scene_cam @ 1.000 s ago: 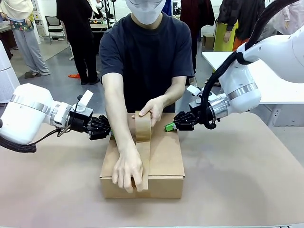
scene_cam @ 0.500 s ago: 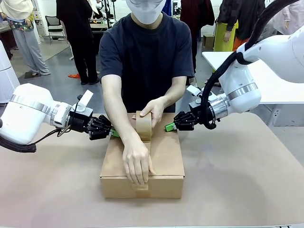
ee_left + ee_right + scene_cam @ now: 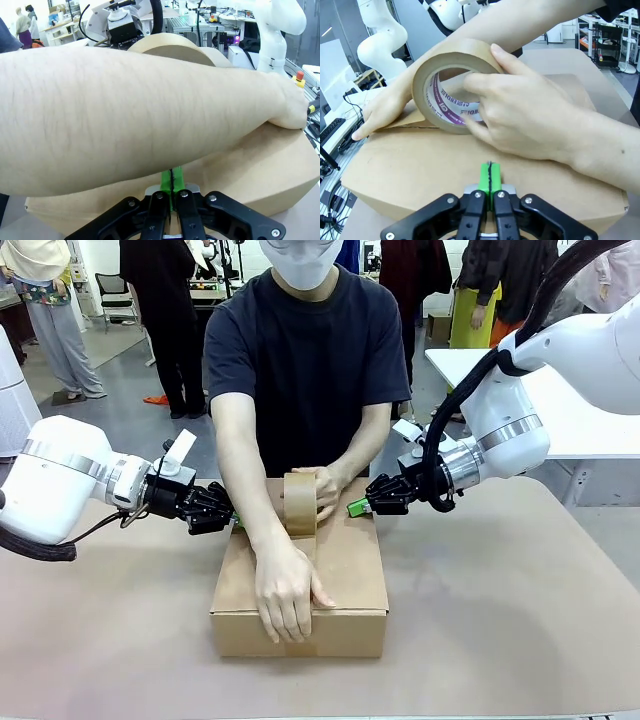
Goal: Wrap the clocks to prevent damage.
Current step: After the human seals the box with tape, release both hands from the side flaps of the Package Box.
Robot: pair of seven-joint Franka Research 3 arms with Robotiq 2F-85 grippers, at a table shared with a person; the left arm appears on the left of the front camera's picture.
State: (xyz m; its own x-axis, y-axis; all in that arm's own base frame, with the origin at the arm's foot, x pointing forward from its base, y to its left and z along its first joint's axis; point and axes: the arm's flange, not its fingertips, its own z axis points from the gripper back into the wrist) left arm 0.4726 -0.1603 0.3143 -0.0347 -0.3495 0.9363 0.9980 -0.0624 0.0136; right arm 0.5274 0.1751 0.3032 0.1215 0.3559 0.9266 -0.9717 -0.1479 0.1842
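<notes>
A closed cardboard box (image 3: 300,585) sat on the brown worktop (image 3: 520,620), between my two arms and in front of the person. No clock could be seen, so I could not tell whether any lay inside.

My left fingers (image 3: 236,522) were clenched together on nothing, the green pads meeting. They pointed at the box's left edge near its far corner; whether they touched the cardboard could not be told from the front view. In the left wrist view these fingers (image 3: 171,186) rose just under the person's forearm (image 3: 140,115), which crossed above them, with the box (image 3: 270,170) beyond and beneath it.

My right fingers (image 3: 356,507) were likewise clenched and empty, tips at the box's far right corner. In the right wrist view the shut pads (image 3: 489,179) lay at or just above the box top (image 3: 420,170); contact could not be confirmed.

The person held a roll of brown packing tape (image 3: 300,504) upright on the far part of the box lid, one hand (image 3: 322,492) gripping it. In the right wrist view that hand (image 3: 520,115) had fingers hooked through the roll's core (image 3: 451,97), which carried printed lettering. The person's other hand (image 3: 286,592) pressed flat on the lid near the front edge, fingers reaching over onto the front face, along the centre seam.
</notes>
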